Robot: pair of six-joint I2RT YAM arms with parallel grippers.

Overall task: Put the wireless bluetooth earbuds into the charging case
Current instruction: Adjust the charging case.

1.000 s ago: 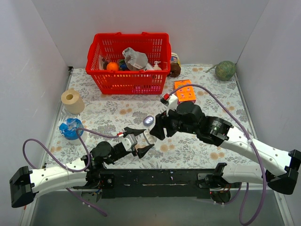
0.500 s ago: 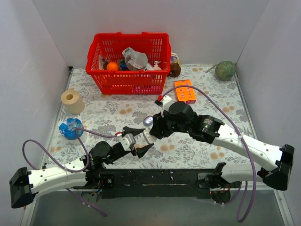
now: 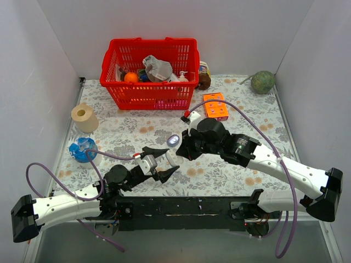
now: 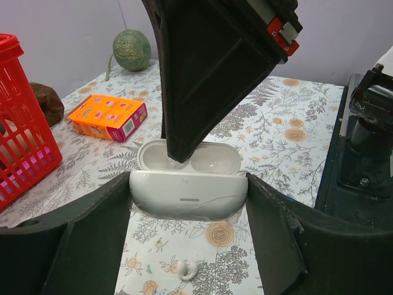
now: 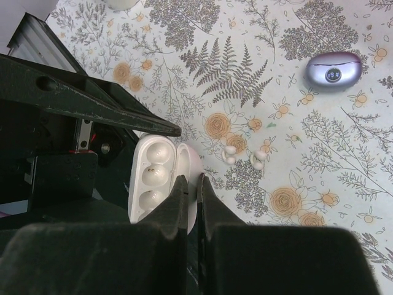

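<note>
From my remote station I saw the left tool clamped on the base of the glossy white clamshell charging case, one finger at each end, holding it near the middle of the flower-patterned table, close to its near edge. The case stood open, its sockets bare. The right tool reached down from above with its fingers nearly together, pinching the raised lid between them. The two small pale whitish earbuds lay on the table just beside the case (in the left wrist view only one showed, below the held case). A shut lavender oval pod sat on the table a little farther away. The red plastic basket stood at the far side, with an orange cardboard box to its right.
</note>
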